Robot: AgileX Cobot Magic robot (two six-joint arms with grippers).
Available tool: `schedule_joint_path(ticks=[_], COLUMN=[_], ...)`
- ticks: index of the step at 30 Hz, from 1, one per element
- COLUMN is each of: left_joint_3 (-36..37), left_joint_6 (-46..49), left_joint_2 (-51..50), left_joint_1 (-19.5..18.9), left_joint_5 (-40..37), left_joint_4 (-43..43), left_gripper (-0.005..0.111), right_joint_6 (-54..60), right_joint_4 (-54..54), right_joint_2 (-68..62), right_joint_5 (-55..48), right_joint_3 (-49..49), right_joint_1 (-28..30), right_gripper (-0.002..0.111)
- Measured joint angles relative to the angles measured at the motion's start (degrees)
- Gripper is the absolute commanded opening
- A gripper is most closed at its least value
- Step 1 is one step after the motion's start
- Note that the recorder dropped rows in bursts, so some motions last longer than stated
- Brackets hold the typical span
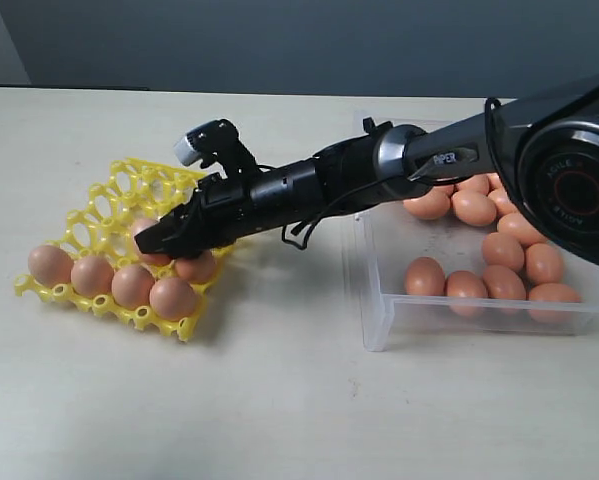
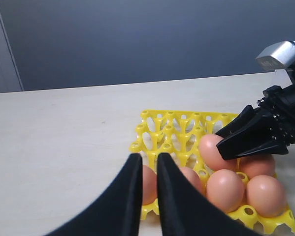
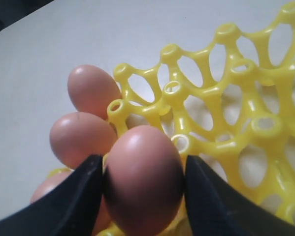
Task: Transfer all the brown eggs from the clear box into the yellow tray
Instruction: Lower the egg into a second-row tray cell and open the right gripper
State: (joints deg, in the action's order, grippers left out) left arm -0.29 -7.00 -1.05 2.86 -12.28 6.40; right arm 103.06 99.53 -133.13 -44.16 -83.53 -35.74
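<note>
A pale beige table [image 1: 279,400] carried two things: a yellow tray [image 1: 119,190] on the left and a clear box [image 1: 374,290] on the right, set apart.

Smooth orange-brown oval eggs [image 1: 132,285] sit in a bright yellow plastic lattice egg tray [image 3: 216,145]. More of the same brown show through the clear, colourless plastic box [image 1: 379,300]. The right gripper [image 3: 142,169] has glossy black jaws. The surface [image 1: 279,400] is plain pale beige, and the wall [image 1: 279,40] is dull blue-grey.

The right arm [image 1: 419,160] stretches leftward, its fingers [image 3: 73,201] around an egg [image 3: 142,177]; the left fingers [image 2: 122,196] look nearly closed.
</note>
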Motion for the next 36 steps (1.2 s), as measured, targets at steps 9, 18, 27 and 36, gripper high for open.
schedule_joint_path(ticks=[9, 18, 27, 36], left_joint_3=[0.0, 0.0, 0.0, 0.0], left_joint_6=[0.0, 0.0, 0.0, 0.0], left_joint_2=[0.0, 0.0, 0.0, 0.0], left_joint_1=[0.0, 0.0, 0.0, 0.0], left_joint_5=[0.0, 0.0, 0.0, 0.0], left_joint_4=[0.0, 0.0, 0.0, 0.0], left_gripper=[0.012, 0.012, 0.012, 0.012], right_joint_6=[-1.4, -13.2, -29.3, -39.2], right_joint_4=[0.0, -13.7, -33.5, -37.9], right_joint_2=[2.3, 8.1, 8.0, 5.7], right_joint_5=[0.3, -8.3, -10.3, -2.1], right_joint_3=[0.0, 0.0, 0.1, 0.3], right_joint_1=[0.0, -0.2, -8.2, -9.0], right_gripper=[0.064, 0.002, 0.003, 0.003])
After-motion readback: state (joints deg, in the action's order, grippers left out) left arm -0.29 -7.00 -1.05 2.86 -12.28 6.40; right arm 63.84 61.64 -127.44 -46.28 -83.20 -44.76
